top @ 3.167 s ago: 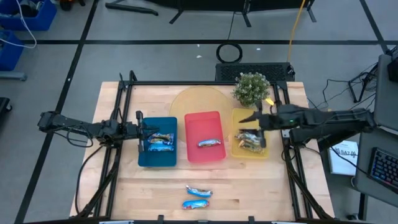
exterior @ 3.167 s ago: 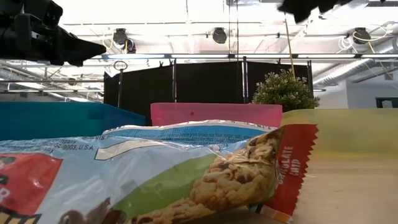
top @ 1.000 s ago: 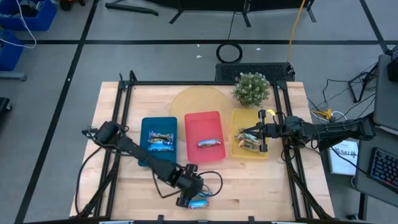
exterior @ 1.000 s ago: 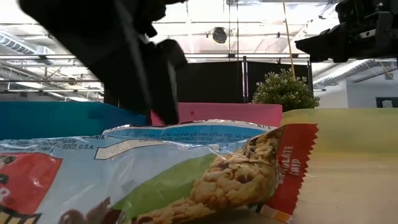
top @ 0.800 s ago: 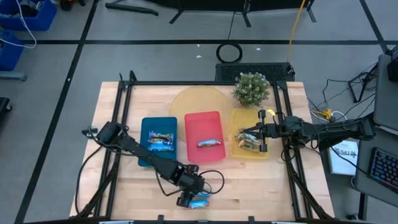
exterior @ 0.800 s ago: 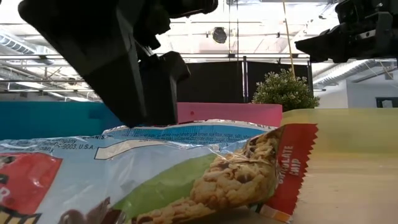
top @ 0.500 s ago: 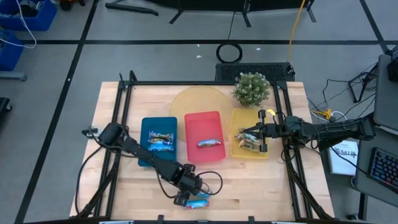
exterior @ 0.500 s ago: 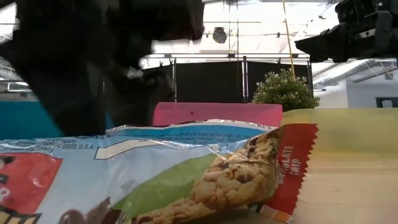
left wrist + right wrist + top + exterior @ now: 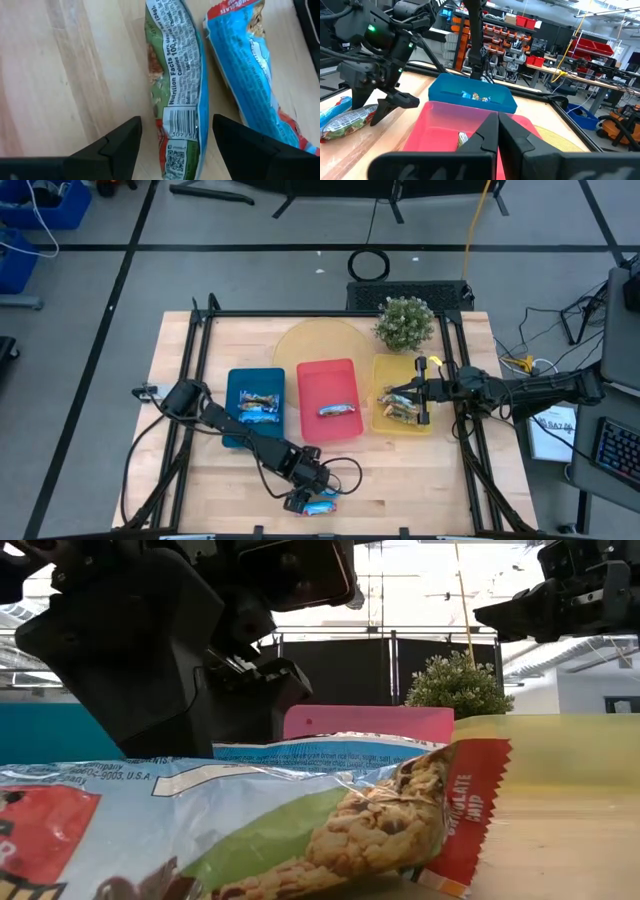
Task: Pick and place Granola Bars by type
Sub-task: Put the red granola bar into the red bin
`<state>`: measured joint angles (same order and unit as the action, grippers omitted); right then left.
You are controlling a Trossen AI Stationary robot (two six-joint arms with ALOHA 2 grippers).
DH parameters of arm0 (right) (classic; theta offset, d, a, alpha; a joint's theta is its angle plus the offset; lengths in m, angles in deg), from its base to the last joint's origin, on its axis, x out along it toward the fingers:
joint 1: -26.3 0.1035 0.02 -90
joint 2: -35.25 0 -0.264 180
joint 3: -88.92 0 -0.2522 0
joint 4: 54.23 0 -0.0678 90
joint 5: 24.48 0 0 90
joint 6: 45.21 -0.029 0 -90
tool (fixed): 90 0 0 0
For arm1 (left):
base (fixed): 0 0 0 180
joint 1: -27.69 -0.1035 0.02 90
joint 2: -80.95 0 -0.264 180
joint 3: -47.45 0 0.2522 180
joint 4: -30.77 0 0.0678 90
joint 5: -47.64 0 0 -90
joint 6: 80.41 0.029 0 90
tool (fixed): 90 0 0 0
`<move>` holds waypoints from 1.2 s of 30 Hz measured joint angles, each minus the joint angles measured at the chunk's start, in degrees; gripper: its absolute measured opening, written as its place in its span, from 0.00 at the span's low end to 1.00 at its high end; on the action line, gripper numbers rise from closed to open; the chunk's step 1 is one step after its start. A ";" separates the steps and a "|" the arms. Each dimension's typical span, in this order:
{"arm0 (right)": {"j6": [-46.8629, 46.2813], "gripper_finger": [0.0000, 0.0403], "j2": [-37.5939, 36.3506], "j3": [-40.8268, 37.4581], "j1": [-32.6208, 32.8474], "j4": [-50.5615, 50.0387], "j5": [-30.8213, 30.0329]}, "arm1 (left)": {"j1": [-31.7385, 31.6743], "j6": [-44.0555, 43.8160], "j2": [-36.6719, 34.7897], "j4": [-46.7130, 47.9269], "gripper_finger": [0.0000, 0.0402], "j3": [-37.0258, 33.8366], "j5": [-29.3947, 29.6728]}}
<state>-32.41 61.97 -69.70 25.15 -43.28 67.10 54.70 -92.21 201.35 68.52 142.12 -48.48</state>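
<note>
Two granola bars point(image 9: 318, 505) on wooden table point(image 9: 420, 480) (workshop shelving behind, apparently).

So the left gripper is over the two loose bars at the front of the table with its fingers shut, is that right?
Not quite: the left gripper is over the two loose bars, but its fingers are open, straddling one bar. The left wrist view shows this.
</note>
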 joint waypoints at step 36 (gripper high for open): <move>0.35 0.00 0.44 0.00 0.02 -0.13 0.20 | 2.94 8.33 -36.17 -0.77 0.15 -21.31 24.37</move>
<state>-32.06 62.41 -69.70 25.17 -43.41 67.30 57.64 -83.89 165.17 67.75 120.80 -24.11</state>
